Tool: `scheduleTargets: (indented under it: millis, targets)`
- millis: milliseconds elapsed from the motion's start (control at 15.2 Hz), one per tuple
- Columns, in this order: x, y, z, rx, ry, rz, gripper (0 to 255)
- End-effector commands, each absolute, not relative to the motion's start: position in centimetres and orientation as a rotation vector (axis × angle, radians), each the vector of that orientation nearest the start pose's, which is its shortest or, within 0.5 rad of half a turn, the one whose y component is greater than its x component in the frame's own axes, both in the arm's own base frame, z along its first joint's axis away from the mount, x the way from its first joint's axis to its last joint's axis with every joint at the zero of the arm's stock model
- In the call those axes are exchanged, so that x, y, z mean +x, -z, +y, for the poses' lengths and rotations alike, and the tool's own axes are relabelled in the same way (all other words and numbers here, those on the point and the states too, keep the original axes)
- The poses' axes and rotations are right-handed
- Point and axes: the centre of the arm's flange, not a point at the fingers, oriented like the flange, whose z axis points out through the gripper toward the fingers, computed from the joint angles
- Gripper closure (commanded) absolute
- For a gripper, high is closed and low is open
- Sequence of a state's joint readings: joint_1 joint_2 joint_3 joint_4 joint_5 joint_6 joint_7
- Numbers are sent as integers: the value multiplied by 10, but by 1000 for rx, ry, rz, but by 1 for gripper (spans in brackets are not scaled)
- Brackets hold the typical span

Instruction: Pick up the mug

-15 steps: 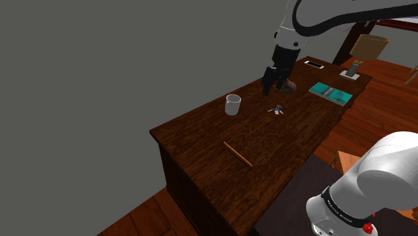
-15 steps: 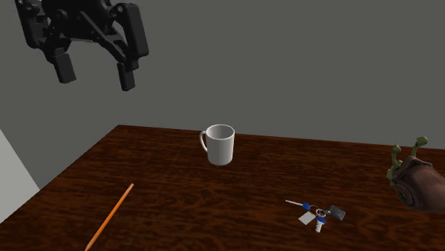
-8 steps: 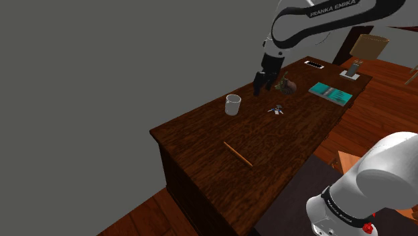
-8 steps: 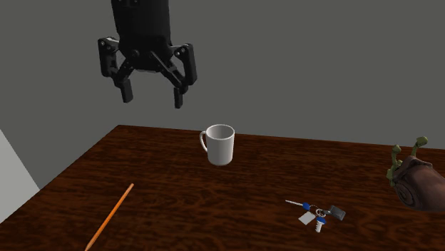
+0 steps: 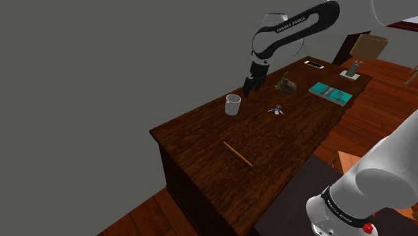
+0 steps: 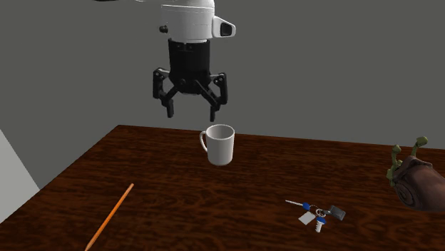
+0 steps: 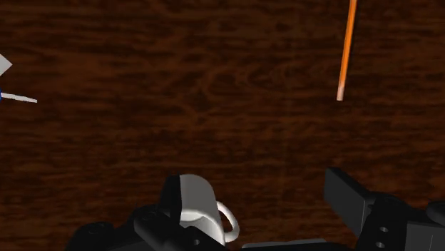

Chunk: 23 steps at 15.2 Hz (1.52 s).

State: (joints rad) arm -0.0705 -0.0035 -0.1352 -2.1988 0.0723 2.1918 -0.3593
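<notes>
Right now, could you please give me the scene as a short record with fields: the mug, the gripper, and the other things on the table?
mug: white, upright on the dark wooden table, handle toward the second exterior view's left
gripper: open, above the mug, slightly to that view's left, not touching it
held: nothing
pencil: orange, lying toward that view's lower left
keys: small bunch with blue tags, toward that view's lower right
figurine: brown, at that view's right edge
task state: mug not yet picked up
</notes>
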Motion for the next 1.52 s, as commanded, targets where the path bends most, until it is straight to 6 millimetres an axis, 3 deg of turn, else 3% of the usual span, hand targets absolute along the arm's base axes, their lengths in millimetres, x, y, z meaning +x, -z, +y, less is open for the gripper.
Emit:
scheduleTargets:
  millis: [0, 792, 1320, 1452]
  targets:
    - [535, -370, -119, -3079, 27, -188, 0]
    - [649, -281, -178, -3077, 59, -274, 0]
    - [651, -240, -179, -3077, 60, -275, 0]
    - [651, -240, -179, -3077, 60, -275, 0]
